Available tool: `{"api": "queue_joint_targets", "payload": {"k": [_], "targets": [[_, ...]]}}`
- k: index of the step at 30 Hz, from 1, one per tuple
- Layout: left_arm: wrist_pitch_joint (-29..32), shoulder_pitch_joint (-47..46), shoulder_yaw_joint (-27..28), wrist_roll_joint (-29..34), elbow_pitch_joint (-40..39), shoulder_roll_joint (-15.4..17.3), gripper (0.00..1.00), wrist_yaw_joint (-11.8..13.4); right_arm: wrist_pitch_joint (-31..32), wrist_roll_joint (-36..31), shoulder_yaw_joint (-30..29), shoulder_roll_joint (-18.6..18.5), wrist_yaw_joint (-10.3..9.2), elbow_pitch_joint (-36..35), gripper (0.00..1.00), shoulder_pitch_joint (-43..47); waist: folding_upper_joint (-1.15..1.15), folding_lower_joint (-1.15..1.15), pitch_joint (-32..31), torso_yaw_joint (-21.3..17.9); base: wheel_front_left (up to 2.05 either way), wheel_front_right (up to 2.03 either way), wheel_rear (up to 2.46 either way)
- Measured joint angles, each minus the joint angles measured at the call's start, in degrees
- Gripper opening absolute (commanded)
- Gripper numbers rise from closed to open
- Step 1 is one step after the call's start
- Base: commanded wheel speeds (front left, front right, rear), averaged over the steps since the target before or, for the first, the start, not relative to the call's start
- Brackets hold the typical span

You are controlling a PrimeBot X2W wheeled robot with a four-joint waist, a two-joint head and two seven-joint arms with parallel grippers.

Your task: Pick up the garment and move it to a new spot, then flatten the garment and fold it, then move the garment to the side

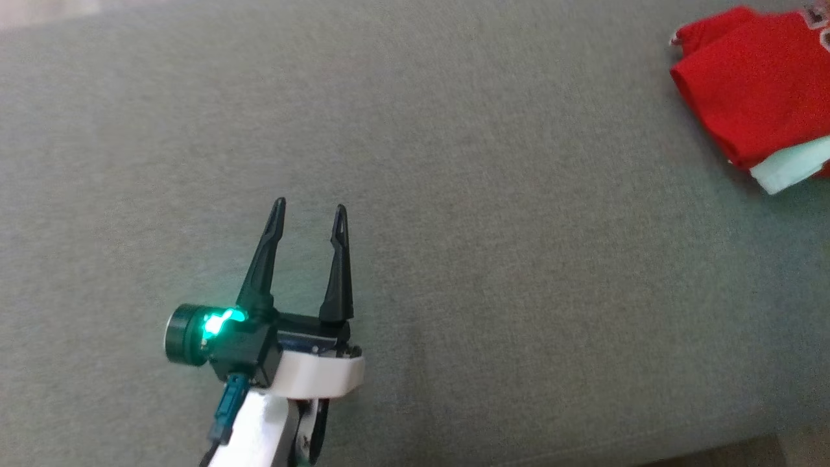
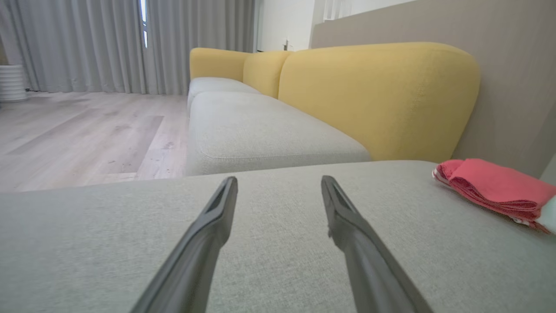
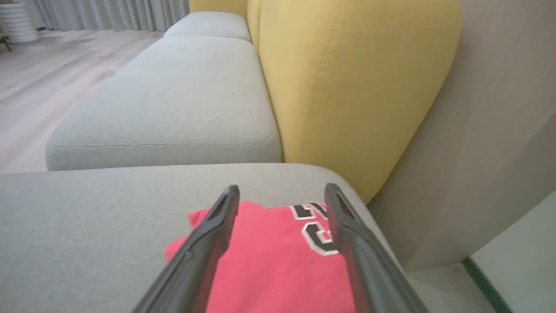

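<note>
Matt woven cushion (image 1: 454, 162); soft cloth garment (image 1: 746, 91).

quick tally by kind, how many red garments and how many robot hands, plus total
folded red fabric garment with black-and-white lettering: 1
dark two-fingered robot hands: 2, left hand and right hand, both open
total: 3

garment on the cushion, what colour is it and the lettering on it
Red garment, with black lettering edged in white; clearest in the right wrist view.
</note>
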Motion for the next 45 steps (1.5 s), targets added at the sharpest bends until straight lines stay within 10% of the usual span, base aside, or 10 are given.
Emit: {"api": "queue_joint_targets", "payload": {"k": [15,27,43,44,45], "targets": [[-0.15,9.79,2.1,-3.18,-0.23,-0.07,1.0,1.6,-17.98,-3.7,8.76,22.98,0.0,-0.67,1.0,25.8,0.0,-0.02,-14.58,7.97,0.0,0.0,0.0],[-0.15,17.48,5.38,0.63,-3.19,-0.02,1.0,1.54,-23.97,-19.08,-1.56,30.78,0.0,-12.39,1.0,39.8,0.0,-0.01,-21.47,12.6,0.0,0.0,0.0],[-0.15,18.86,6.57,1.04,-0.59,-0.01,1.0,-0.62,-23.96,-20.74,-3.36,33.41,0.0,-15.19,1.0,42.9,0.0,0.0,-23.46,12.11,0.0,0.0,0.0],[-0.15,18.87,6.58,1.03,-0.37,-0.01,0.0,-0.94,-23.96,-20.74,-3.37,33.45,0.0,-15.19,0.0,42.9,0.0,0.0,-23.52,12.08,0.0,0.0,0.0],[-0.14,18.9,6.5,1.01,0.43,-0.02,0.0,-0.92,-23.92,-20.73,-3.28,33.46,-0.01,-14.41,0.0,42.91,0.0,0.0,-23.54,12.07,0.0,0.0,0.0]]}}
